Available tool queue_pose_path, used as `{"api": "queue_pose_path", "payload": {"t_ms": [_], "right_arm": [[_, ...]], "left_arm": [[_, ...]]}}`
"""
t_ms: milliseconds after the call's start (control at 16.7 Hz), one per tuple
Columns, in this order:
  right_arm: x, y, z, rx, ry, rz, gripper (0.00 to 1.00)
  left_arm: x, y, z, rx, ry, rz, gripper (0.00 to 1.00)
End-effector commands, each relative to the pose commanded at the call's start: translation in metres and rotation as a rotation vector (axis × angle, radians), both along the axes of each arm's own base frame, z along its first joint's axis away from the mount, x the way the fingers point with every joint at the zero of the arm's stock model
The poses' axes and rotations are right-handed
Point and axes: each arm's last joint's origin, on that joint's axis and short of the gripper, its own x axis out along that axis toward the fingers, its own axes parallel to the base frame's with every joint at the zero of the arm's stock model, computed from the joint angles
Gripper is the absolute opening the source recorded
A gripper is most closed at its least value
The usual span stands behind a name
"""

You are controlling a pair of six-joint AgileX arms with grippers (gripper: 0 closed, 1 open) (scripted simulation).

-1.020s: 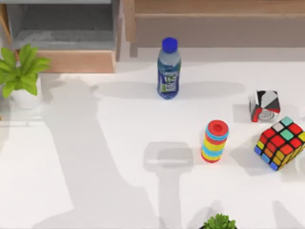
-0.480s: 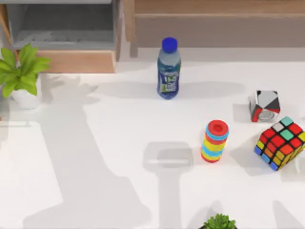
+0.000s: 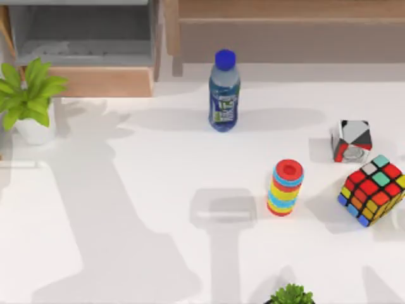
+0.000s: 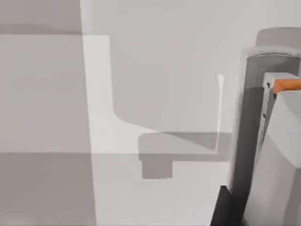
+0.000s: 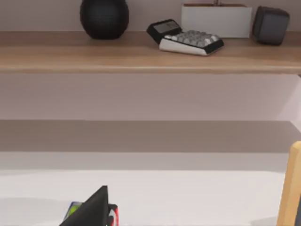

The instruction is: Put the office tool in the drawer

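Over the last second, the broad arm shadow on the left half of the bench [image 3: 158, 164] slid further left, and the lit patch at the near left corner narrowed. In the last half second it barely shifted. Nothing else on the bench moved. I judged that the left arm was travelling on the left side, towards the far-left corner and now slowing.

In the left wrist view, what looked like the office tool [image 4: 251, 117], a pale bar with a rounded end, stood close beside a dark part of the left gripper [image 4: 225, 213], probably carried. Whether that gripper was clenched on it could not be told.

The drawer [image 3: 101, 81] stood open at the far left, so lowering the tool in was likely what remained.

The right gripper [image 5: 94, 207] hung idle facing the far shelf [image 5: 141, 52], its state also unclear.
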Motion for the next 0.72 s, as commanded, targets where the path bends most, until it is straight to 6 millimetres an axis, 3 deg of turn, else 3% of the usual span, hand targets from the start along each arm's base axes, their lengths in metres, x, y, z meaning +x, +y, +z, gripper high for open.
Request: {"api": "queue_pose_path", "payload": {"t_ms": [720], "right_arm": [[0.0000,0.0000,0.0000,0.000,0.000,0.000,1.00]], "left_arm": [[0.0000,0.0000,0.0000,0.000,0.000,0.000,0.90]]}}
